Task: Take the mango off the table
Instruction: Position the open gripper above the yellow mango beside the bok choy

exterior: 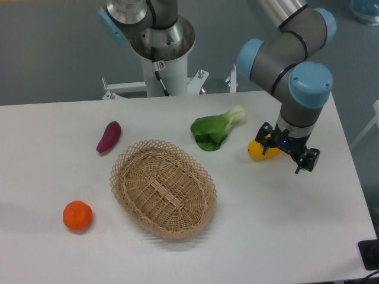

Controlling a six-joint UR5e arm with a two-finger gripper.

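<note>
One arm, one gripper (283,149), one table (284,236).

Count on the table: one mango (262,150), one orange (77,215), one purple sweet potato (109,136), one bok choy (217,130), one wicker basket (163,187). Five things in all, none stacked on another.

Mango: yellow, smooth, lying on the right part of the table, right of the bok choy and apart from it. Only its left portion shows; the rest is hidden behind the gripper body.

Gripper: above the mango, pointing nearly straight down, hanging from the blue-capped wrist. Its dark body covers the fruit's right end. One dark finger (308,160) sticks out to the lower right, past the fruit. The fingers are open above the mango, not closed on it. The fruit rests on the table.

Surroundings: bok choy sits just left of the mango, leaves toward the basket, white stalk pointing up and right. Basket is oval, near the table's middle, nothing visible inside. Sweet potato lies upper left of the basket, near its rim but apart. Orange sits at lower left, well apart from the mango, with the basket between them.

Arm base (159,53) stands behind the table's far edge.
</note>
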